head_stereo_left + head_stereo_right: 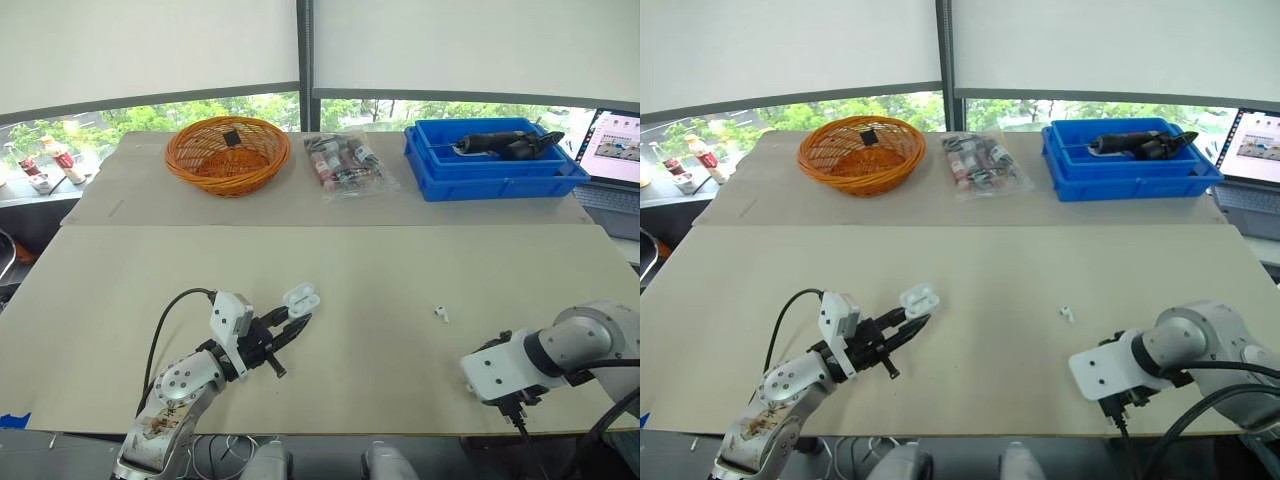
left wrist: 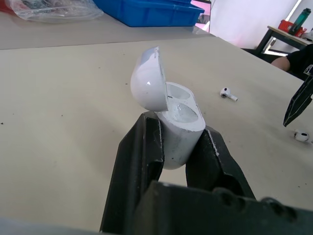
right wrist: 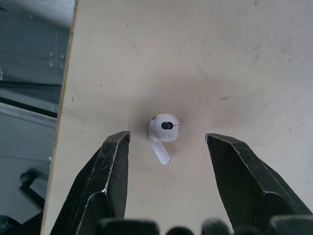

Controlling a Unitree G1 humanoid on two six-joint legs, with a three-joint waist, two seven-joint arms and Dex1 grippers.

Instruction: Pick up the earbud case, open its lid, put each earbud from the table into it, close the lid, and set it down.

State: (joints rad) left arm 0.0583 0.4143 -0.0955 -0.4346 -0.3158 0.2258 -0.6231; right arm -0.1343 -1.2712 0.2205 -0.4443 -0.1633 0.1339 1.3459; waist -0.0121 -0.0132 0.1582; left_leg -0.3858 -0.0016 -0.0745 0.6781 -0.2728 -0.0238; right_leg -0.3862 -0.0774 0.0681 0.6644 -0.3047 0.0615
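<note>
beige table [image 1: 380, 270] — left pincer [image 2: 180, 147] clamps earbud case [image 2: 183, 117], lid [image 2: 148, 78] up; right pincer [image 3: 167, 139] spread wide either side of earbud [image 3: 164, 128].

from my seat the earbud case [image 2: 183, 120] reads as smooth white plastic, glossy enough on its lid [image 2: 146, 83] to catch a highlight. the fingers [image 2: 139, 152] of the left gripper [image 2: 178, 126] look like hard black plastic, matt, with faint scuffs. the right gripper [image 3: 167, 137] has the same dull black finish, a little grainy. the earbud [image 3: 164, 128] is glossy white plastic too. the table [image 1: 400, 260] top is matt beige, like paper or board, with small specks. further off i see a woven orange basket [image 1: 225, 172], wicker by its look, a smooth blue plastic bin [image 1: 490, 182], and a clear, crinkled, shiny plastic bag [image 1: 347, 165].
</note>
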